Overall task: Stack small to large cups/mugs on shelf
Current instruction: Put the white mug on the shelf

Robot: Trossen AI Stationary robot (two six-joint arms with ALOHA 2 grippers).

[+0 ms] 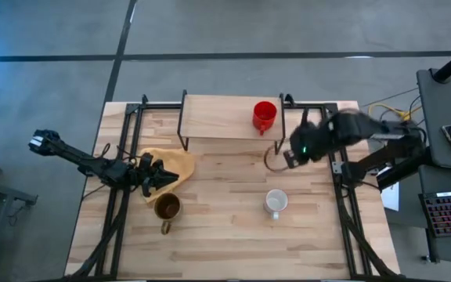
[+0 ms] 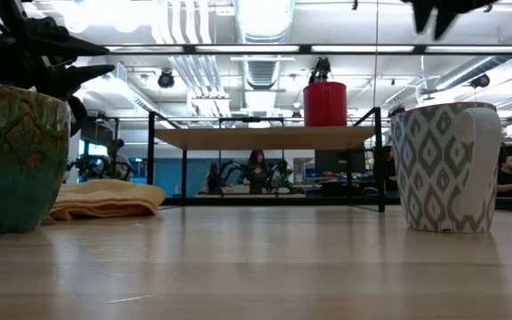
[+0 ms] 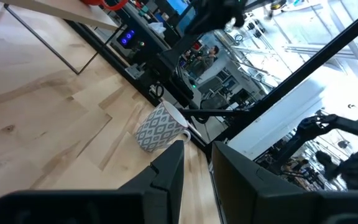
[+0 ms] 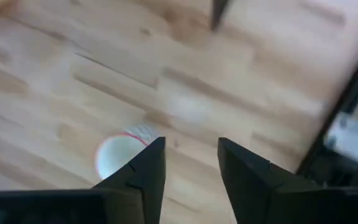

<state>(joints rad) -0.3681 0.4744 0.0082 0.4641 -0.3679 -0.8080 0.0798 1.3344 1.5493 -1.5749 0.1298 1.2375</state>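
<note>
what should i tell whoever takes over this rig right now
Left gripper: nearly closed, above the table near the brown mug, near the yellow cloth.
Right gripper: open and empty, above the table just in front of the shelf.
Done: red mug stands on the shelf.
Left: white patterned mug and brown mug both on the tabletop, not yet shelved.

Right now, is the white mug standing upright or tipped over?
Upright. The white mug stands on its base on the table in the low view, and the high view looks straight into its open mouth.
</note>
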